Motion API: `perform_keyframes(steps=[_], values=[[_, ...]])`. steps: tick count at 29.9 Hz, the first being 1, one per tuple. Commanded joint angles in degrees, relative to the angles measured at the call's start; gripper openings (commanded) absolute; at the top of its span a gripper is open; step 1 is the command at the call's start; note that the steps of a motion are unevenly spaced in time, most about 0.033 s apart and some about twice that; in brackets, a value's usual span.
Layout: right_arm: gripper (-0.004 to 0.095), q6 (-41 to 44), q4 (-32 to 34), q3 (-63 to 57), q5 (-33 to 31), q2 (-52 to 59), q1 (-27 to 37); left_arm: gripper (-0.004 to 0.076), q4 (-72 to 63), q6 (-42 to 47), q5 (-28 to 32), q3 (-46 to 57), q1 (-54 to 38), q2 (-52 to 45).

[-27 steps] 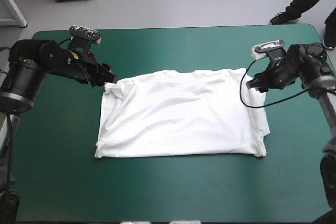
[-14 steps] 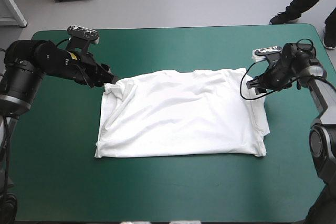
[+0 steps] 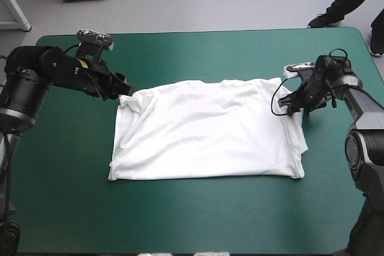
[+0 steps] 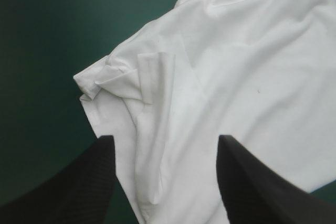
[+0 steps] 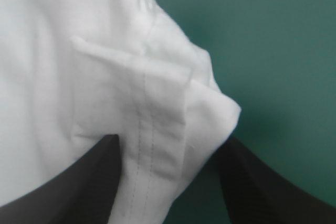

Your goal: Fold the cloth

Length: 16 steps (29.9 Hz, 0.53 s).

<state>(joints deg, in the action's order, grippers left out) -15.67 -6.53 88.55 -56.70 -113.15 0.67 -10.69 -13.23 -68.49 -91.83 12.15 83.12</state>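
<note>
White T-shirt (image 3: 207,130) flat on teal-green counter (image 3: 198,220). Left pincer (image 3: 126,90) spread apart at its far left corner; right pincer (image 3: 289,102) likewise spread at far right corner.

No writing, label, brand, number or sign can be read in any of the views. Nothing legible is made out on the T-shirt (image 3: 207,130), and nothing on the teal-green cover (image 3: 198,52).
</note>
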Motion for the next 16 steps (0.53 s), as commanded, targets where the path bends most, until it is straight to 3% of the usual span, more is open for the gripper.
perform_keyframes(steps=[1,7,16], values=[[0.0383,-0.5,-2.5,1.3,0.7,1.6,0.3,0.0423,-1.5,0.5,1.5,-1.9,0.1,-2.5],[-0.0021,-0.9,-3.7,1.7,-0.7,1.6,0.3,0.0423,-1.5,0.5,1.3,-1.9,0.1,-2.7],[-0.0017,-2.4,-7.0,6.8,-5.7,4.7,-0.3,0.0423,-1.6,0.5,1.2,-1.9,0.1,-4.3]])
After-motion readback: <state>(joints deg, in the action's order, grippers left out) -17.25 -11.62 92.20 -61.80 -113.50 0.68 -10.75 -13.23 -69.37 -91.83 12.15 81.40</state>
